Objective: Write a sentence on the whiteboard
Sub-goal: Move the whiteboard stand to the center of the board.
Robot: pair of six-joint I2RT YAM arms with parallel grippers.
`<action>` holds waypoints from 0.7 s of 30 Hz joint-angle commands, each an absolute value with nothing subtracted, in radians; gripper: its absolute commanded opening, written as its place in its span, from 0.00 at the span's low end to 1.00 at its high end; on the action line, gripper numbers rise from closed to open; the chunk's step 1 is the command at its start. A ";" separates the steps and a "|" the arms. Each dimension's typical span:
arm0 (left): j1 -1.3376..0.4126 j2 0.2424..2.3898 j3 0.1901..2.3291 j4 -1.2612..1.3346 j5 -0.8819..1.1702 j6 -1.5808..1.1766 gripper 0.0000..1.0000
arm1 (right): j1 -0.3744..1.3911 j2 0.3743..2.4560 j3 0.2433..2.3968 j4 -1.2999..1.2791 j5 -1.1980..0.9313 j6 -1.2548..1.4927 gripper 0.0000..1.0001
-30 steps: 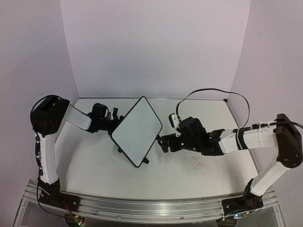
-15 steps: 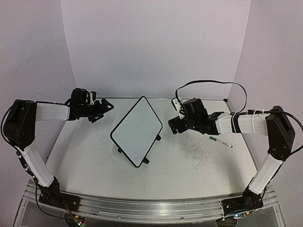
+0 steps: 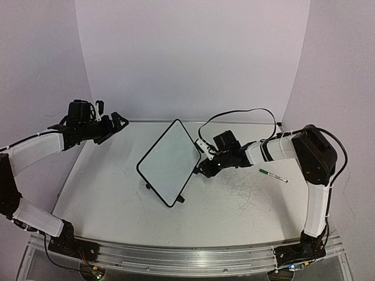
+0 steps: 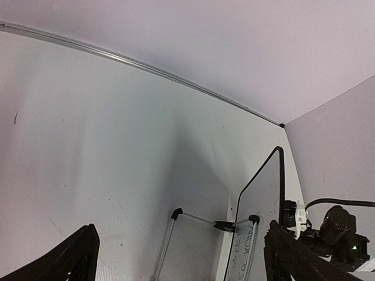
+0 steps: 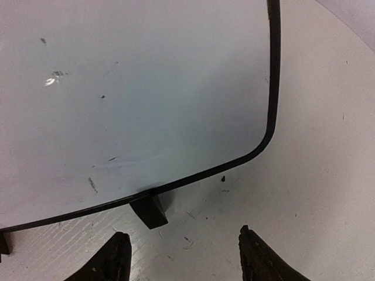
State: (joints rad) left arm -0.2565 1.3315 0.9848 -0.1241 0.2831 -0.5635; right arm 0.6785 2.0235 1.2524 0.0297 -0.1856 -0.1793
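Plainly, the writing step is judged already done; the whiteboard (image 3: 169, 164) is propped near the middle of the table (image 3: 117, 202), and no sentence is made out on its face in the top or right wrist views; a few handwritten words are glimpsed low on the board in the left wrist view, too small to be read. The green marker (image 3: 273, 175) is seen lying on the table, well apart from the board on its right, held by neither arm. The right gripper (image 3: 200, 170) is held low just beside the board's right edge, its jaws parted with nothing between them, one small black foot (image 5: 149, 211) just ahead; the left gripper (image 3: 116, 126) is held high, well off to the left, spread wide and empty. The next move is judged to call for the right gripper to be closed at the board's edge, and for the board to be steadied, since it is borne only by a thin wire stand (image 4: 167, 246) and could be tipped. The face is smooth, glossy and lightly smudged; the rim (image 5: 273, 88) is thin, black and rounded at the corner; grey scribbles (image 3: 241, 190) are scattered across the matt tabletop.
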 commanded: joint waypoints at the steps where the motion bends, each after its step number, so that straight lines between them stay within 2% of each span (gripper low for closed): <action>1: -0.258 1.278 0.971 -0.165 0.226 -0.505 0.99 | 0.674 2.061 1.317 0.014 -0.197 -0.208 0.59; 3: -0.258 1.276 0.972 -0.172 0.218 -0.499 0.99 | 0.673 2.071 1.327 0.013 -0.236 -0.213 0.53; 9: -0.258 1.281 0.978 -0.173 0.229 -0.502 0.99 | 0.676 2.124 1.376 0.000 -0.320 -0.216 0.45; 16: -0.258 1.278 0.987 -0.175 0.236 -0.506 0.99 | 0.675 2.155 1.404 0.000 -0.360 -0.211 0.42; 21: -0.258 1.287 0.995 -0.175 0.240 -0.512 0.99 | 0.677 2.171 1.414 0.000 -0.362 -0.205 0.33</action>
State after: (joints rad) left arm -0.2565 1.2949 0.9768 -0.1843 0.2394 -0.5220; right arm 0.6741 2.1512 1.3718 -0.0084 -0.3377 -0.2055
